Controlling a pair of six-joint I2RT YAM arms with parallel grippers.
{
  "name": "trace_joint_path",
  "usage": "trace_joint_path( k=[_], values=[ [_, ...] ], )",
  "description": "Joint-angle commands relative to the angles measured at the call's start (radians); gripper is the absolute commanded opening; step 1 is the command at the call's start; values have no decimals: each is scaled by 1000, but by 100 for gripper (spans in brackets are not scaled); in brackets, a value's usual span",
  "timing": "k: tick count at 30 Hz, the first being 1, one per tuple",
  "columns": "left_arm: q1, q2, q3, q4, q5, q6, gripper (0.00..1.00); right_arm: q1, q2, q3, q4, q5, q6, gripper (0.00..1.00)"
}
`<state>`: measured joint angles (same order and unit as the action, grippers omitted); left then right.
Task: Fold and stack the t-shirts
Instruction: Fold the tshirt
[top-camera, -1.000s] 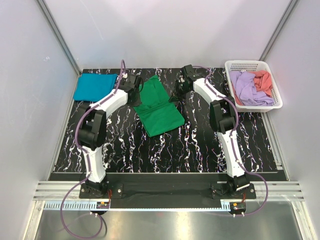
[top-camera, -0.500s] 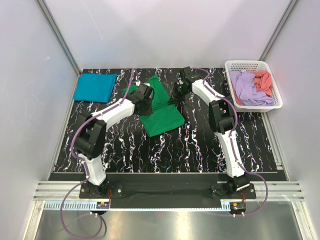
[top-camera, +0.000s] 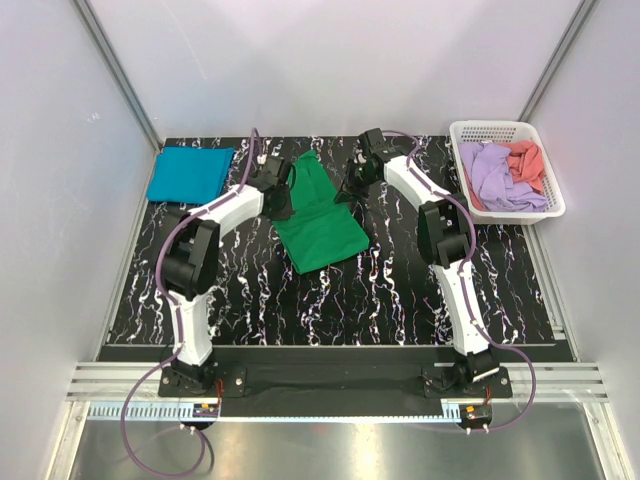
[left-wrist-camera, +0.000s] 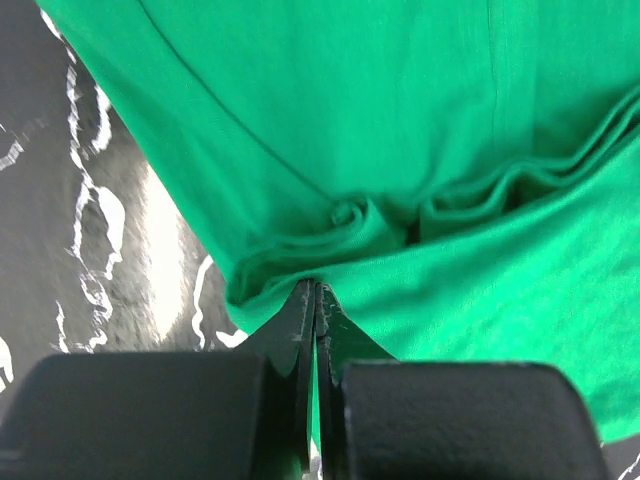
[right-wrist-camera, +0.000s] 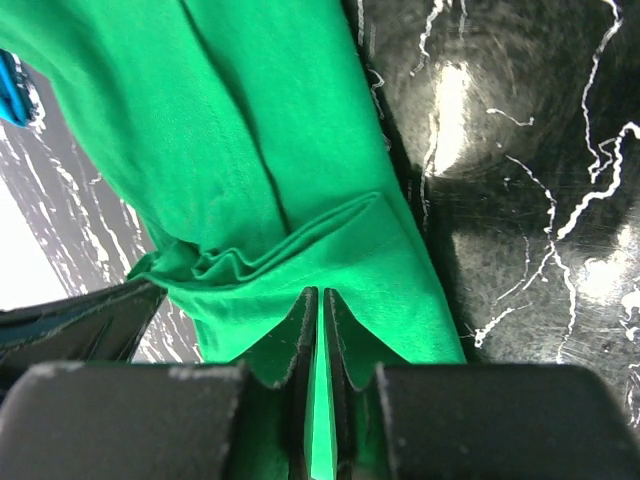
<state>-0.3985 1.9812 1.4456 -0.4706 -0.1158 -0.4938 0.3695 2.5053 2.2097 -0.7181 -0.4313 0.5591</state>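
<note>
No text, label, brand mark, number or sign is legible in my overhead view or in either of my wrist views.
</note>
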Motion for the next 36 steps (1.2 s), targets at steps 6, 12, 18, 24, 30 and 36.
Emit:
trace_joint_path(
  k=[6,12,18,24,30,36],
  values=[
    [26,33,36,47,19,20,0,9,39,84,25,-17,28,13],
    [35,59,25,40,10,20,0,9,64,88,23,-3,25,13],
    [59,27,137,-57,1,32,0,8,83,195,-53,-1,-7,14],
    [47,-92,230,-221,7,12,7,-10,-83,81,-92,-24,-77,19],
    [-29,-298,-65,-58,158,-121,6,-32,-287,-232,-83,-162,-171,21],
    [-181,-377,-338,128,219,-255,4,-73,-372,-497,-24,-329,-217,24]
  ],
)
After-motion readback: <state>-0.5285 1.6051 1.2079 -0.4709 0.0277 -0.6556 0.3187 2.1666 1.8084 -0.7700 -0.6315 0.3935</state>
